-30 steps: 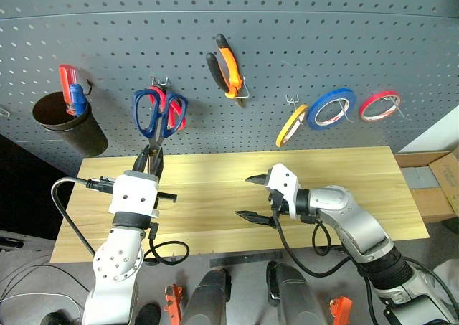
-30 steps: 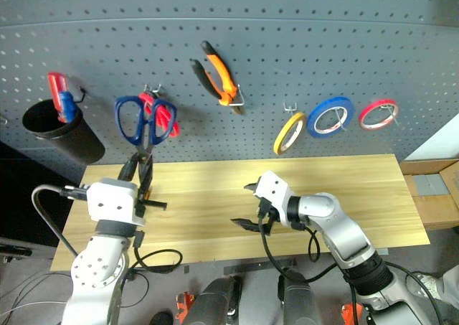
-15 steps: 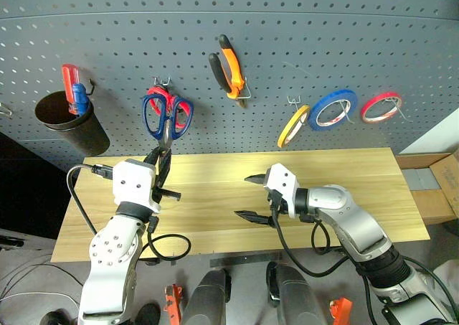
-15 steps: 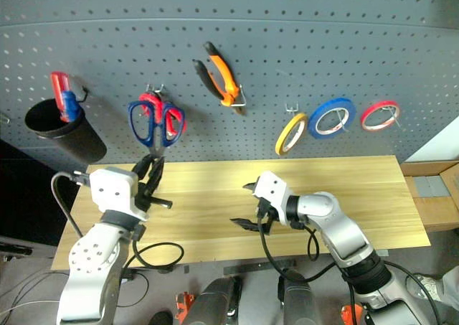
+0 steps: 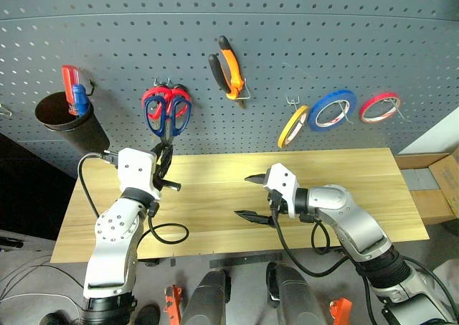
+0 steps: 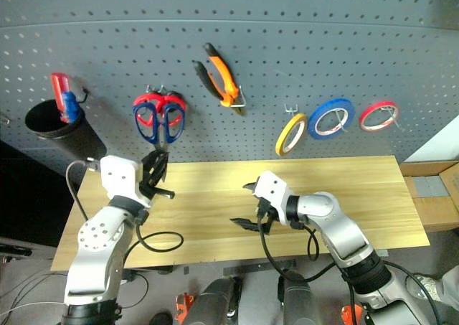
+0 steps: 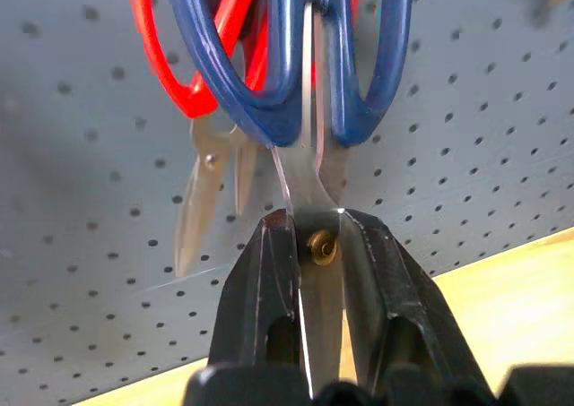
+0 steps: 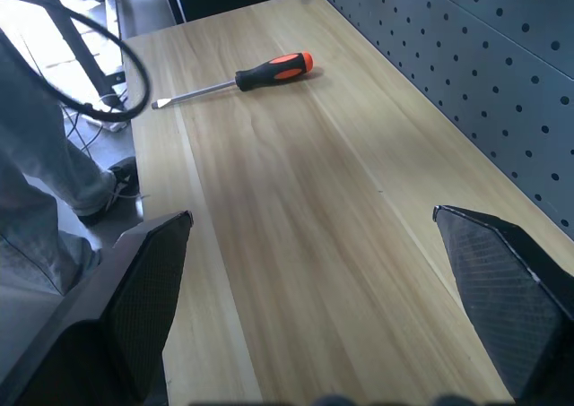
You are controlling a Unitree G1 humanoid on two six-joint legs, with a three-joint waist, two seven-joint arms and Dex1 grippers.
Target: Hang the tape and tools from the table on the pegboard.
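Note:
My left gripper (image 5: 163, 155) is shut on the blades of the blue-handled scissors (image 5: 167, 117), near their pivot (image 7: 321, 245). It holds them upright against the pegboard (image 5: 323, 31), handles over the red-handled scissors (image 5: 159, 95). I cannot tell whether a hook carries them. The orange-and-black pliers (image 5: 228, 67) and the yellow tape (image 5: 292, 125) hang on the board. The orange-and-black screwdriver (image 8: 242, 79) lies on the table (image 5: 344, 174). My right gripper (image 5: 242, 195) hovers open and empty over the table's middle.
A blue tape roll (image 5: 332, 108) and a thin red one (image 5: 379, 105) hang right of the yellow tape. A black cup (image 5: 68, 120) with red-and-blue screwdrivers hangs at the board's left. A cable loops under my left arm. A cardboard box stands past the table's right end.
My left gripper has carried the blue-handled scissors forward to the pegboard, so their handles now cover the red scissors. The right arm has not moved.

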